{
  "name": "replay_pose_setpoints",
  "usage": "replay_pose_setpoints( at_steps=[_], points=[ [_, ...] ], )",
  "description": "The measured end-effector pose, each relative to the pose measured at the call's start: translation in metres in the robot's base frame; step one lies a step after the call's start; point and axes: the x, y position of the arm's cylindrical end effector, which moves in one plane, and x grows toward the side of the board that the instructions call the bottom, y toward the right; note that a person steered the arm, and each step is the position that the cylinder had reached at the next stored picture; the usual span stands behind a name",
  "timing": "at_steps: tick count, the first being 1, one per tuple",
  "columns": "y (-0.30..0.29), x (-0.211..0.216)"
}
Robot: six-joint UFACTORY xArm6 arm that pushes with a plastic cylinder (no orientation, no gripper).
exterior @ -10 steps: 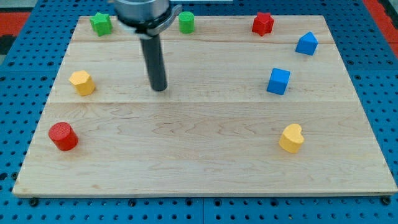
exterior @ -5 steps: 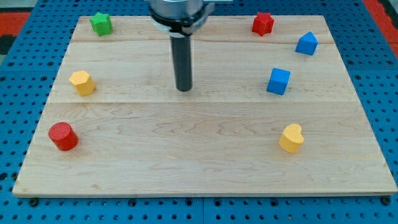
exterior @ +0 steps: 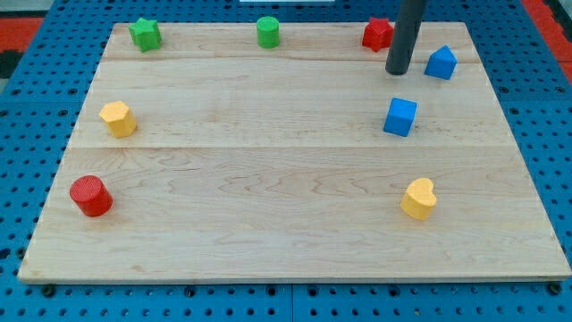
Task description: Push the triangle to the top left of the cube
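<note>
The blue triangle block [exterior: 441, 63] sits near the board's top right. The blue cube [exterior: 399, 116] lies below and to its left. My tip [exterior: 398, 70] rests on the board just left of the blue triangle, above the cube, and right below the red star [exterior: 376, 34]. The rod partly covers the red star's right side. The tip touches no block that I can tell.
A green star [exterior: 144, 34] and a green cylinder [exterior: 267, 31] sit along the top edge. A yellow hexagon [exterior: 118, 118] and a red cylinder [exterior: 90, 196] are at the left. A yellow heart [exterior: 418, 199] is at the lower right. The wooden board [exterior: 268, 224] lies on blue pegboard.
My tip has moved fast from the board's upper middle to the right and up, ending beside the blue triangle. The green cylinder is uncovered again. No block has moved.
</note>
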Motion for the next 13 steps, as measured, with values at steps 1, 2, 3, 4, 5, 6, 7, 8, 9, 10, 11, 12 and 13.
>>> replay_pose_setpoints(
  at_steps=[1, 2, 3, 4, 5, 6, 7, 8, 9, 10, 11, 12, 13],
  points=[
    [0.015, -0.012],
    [0.072, -0.002],
    [0.096, 0.001],
    [0.088, -0.003],
    [0.080, -0.004],
    [0.080, 0.029],
    [0.082, 0.081],
    [0.158, 0.103],
    [0.184, 0.079],
    [0.169, 0.033],
    [0.150, 0.027],
    [0.149, 0.021],
    [0.148, 0.008]
  ],
)
